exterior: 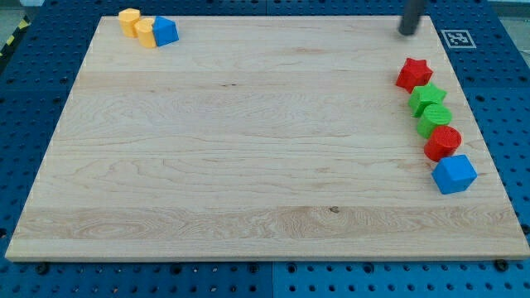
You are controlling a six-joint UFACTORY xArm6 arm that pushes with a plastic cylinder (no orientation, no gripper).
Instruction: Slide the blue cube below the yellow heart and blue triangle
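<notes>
Seemingly at the outset of the job, my tip (pixel 408 32) is moving near the top right corner of the wooden board (pixel 248 157), touching no block; as a bare rod it has no fingers to part or close. Well below my tip, toward the view's bottom along the right edge, sits the blue cube (pixel 454 174), the lowest in a column of five. Between my tip and the cube run a red star (pixel 413 74), a green star-like block (pixel 427 98), a green rounded block (pixel 435 119) and a red cylinder (pixel 443 142), each close beside its neighbour. Far off to the left of my tip, in the top left corner, the yellow heart (pixel 146 32) lies against the blue triangle (pixel 166 31), with another yellow block (pixel 129 18) just beyond them. Judged from this layout, nothing of the task is done: the cube lies the whole width of the board from its goal, and my tip must first get to the cube's right-hand side before pushing it leftward to a spot beneath the pair
</notes>
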